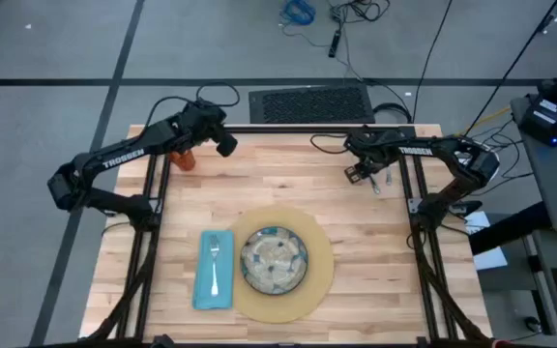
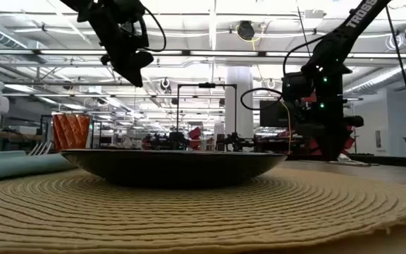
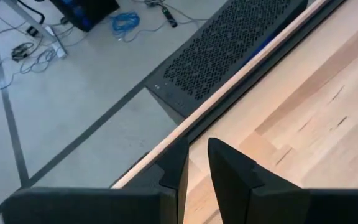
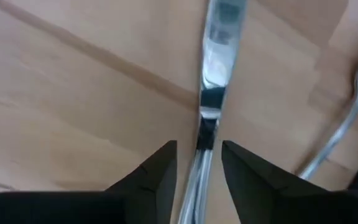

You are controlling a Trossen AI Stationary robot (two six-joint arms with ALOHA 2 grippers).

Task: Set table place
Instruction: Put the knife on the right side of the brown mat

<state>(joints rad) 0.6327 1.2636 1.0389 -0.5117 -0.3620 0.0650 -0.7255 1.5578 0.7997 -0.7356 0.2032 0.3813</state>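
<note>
Silver table knife (image 4: 211,74) lies lengthwise between the open right claw (image 4: 197,162) fingers, upper right of the wooden surface (image 1: 288,184); left claw (image 3: 194,168), farther off, nearly closed, empty.

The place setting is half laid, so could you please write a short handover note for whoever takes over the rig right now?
Right gripper: open, low at the far right of the table, fingers straddling the knife handle, not yet closed. The spoon lies just beside the knife.
Left gripper: nearly shut and empty, raised over the far left edge, next to the orange cup.
Done: mat at the near centre, plate on it, napkin to its left with the fork on top.
Left: grip the knife and place it by the plate, then the spoon, then the cup.
</note>
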